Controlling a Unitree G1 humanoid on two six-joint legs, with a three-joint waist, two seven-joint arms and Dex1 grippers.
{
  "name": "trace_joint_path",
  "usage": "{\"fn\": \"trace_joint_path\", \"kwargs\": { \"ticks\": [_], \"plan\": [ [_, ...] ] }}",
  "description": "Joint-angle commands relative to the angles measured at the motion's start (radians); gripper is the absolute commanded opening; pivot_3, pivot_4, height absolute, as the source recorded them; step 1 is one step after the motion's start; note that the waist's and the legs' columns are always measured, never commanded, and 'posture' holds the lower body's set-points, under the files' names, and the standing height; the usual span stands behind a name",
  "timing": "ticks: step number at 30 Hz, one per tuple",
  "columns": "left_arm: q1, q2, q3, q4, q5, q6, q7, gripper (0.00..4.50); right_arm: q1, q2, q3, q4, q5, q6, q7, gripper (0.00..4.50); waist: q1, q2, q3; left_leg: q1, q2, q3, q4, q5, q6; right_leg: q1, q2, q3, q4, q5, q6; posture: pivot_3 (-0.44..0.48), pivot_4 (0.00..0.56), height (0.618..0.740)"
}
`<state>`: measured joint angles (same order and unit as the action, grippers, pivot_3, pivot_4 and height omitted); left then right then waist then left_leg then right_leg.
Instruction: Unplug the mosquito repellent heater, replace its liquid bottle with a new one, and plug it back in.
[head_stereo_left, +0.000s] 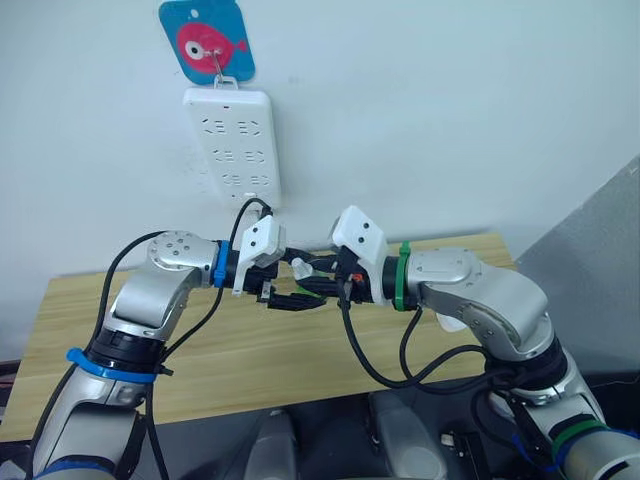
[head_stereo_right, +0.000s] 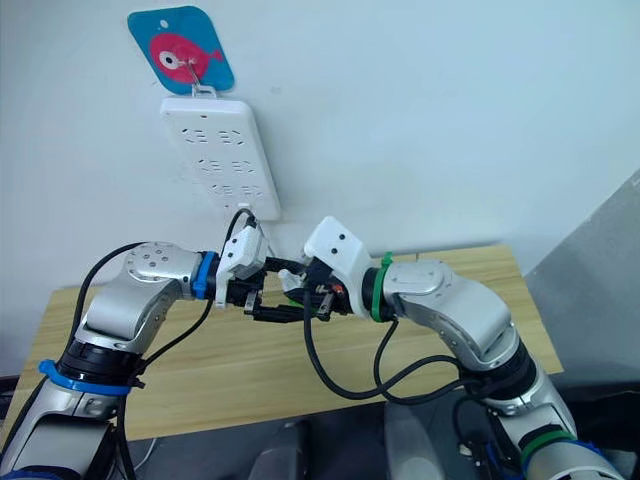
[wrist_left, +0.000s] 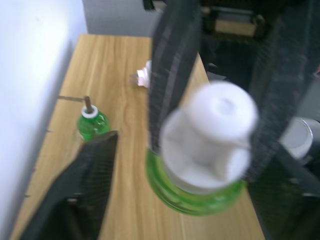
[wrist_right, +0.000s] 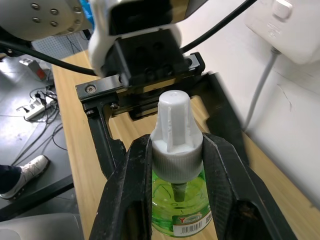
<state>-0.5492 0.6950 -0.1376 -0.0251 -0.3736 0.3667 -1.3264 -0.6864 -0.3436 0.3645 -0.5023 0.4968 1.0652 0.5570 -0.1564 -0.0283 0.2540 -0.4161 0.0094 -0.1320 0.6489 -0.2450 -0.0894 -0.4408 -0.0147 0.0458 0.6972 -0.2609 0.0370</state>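
Above the table's middle my two grippers meet tip to tip. My right gripper (wrist_right: 172, 162) is shut on the neck of a green liquid bottle (wrist_right: 178, 201) that carries a white cap (wrist_right: 172, 122). My left gripper (head_stereo_left: 298, 284) faces it, open, with its black fingers (wrist_right: 102, 135) spread on either side of the cap and not touching it. On the table by the wall stands a second green bottle (wrist_left: 92, 124) with a bare brown wick. The mosquito repellent heater (wrist_left: 145, 75) lies unplugged on the wood beyond it, prongs showing.
A white multi-socket power strip (head_stereo_left: 232, 140) hangs on the wall from a blue fish hook (head_stereo_left: 207, 40), its cable dropping behind my left gripper. The wooden table (head_stereo_left: 80, 310) runs along the wall. A grey panel (head_stereo_left: 600, 240) stands at the right.
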Motion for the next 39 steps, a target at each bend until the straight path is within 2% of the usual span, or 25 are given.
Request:
{"fn": "trace_joint_path", "kwargs": {
  "ticks": [1,7,11,18,23,27,38,39],
  "plan": [
    [0.019,0.012,0.048,-0.001,-0.025,-0.021,-0.003,4.5,0.003,0.004,-0.046,-0.033,0.026,-0.026,0.017,1.04,-0.001,0.0,-0.004,0.0,0.0,0.0,0.0,0.0,0.0,0.0,0.0,0.0,0.0,0.0,0.0,-0.196,0.149,0.72],
    [0.058,0.024,0.129,-0.027,-0.155,0.141,0.013,4.5,0.014,0.024,-0.16,-0.031,0.094,-0.017,0.016,1.04,-0.01,0.001,-0.022,0.0,0.0,0.0,0.0,0.0,0.0,0.0,0.0,0.0,0.0,0.0,0.0,-0.196,0.137,0.72],
    [0.061,-0.005,0.172,-0.07,-0.246,0.234,0.048,4.5,0.026,0.04,-0.231,-0.031,0.151,-0.006,0.01,1.04,-0.01,0.001,-0.033,0.001,0.0,-0.001,0.0,0.0,0.0,0.001,0.0,0.0,0.0,0.0,0.0,-0.194,0.129,0.72],
    [0.023,-0.048,0.175,-0.107,-0.325,0.338,0.115,4.5,0.046,0.033,-0.255,-0.045,0.206,-0.011,0.017,1.04,-0.011,0.001,-0.049,0.003,0.0,-0.001,0.0,0.0,0.0,0.003,0.0,0.0,0.0,0.0,0.0,-0.194,0.121,0.72],
    [0.017,-0.016,0.144,-0.122,-0.335,0.387,0.084,4.5,0.045,0.034,-0.257,-0.043,0.226,-0.02,0.011,1.04,-0.018,0.002,-0.056,0.005,0.0,0.0,-0.001,0.0,0.0,0.004,0.0,0.0,0.001,0.0,0.0,-0.193,0.116,0.72],
    [0.018,0.004,0.113,-0.117,-0.293,0.347,0.051,4.5,0.042,0.032,-0.258,-0.044,0.237,-0.019,0.013,1.04,-0.019,0.003,-0.06,0.005,0.0,0.0,-0.001,0.0,0.0,0.004,0.0,0.0,0.001,0.0,0.0,-0.193,0.116,0.72],
    [-0.001,-0.008,0.091,-0.076,-0.278,0.309,0.026,4.5,0.042,0.024,-0.252,-0.051,0.258,-0.021,0.004,1.04,-0.021,0.006,-0.067,0.007,0.0,0.0,-0.001,0.0,0.0,0.006,0.0,0.0,0.0,0.0,0.0,-0.2,0.119,0.72],
    [0.001,-0.007,0.092,-0.073,-0.279,0.308,0.022,4.32,0.042,0.025,-0.252,-0.052,0.258,-0.021,0.002,1.04,-0.022,0.006,-0.067,0.007,0.0,0.0,-0.001,0.0,0.0,0.006,0.0,0.001,0.0,0.0,0.0,-0.2,0.119,0.72]
  ]
}}
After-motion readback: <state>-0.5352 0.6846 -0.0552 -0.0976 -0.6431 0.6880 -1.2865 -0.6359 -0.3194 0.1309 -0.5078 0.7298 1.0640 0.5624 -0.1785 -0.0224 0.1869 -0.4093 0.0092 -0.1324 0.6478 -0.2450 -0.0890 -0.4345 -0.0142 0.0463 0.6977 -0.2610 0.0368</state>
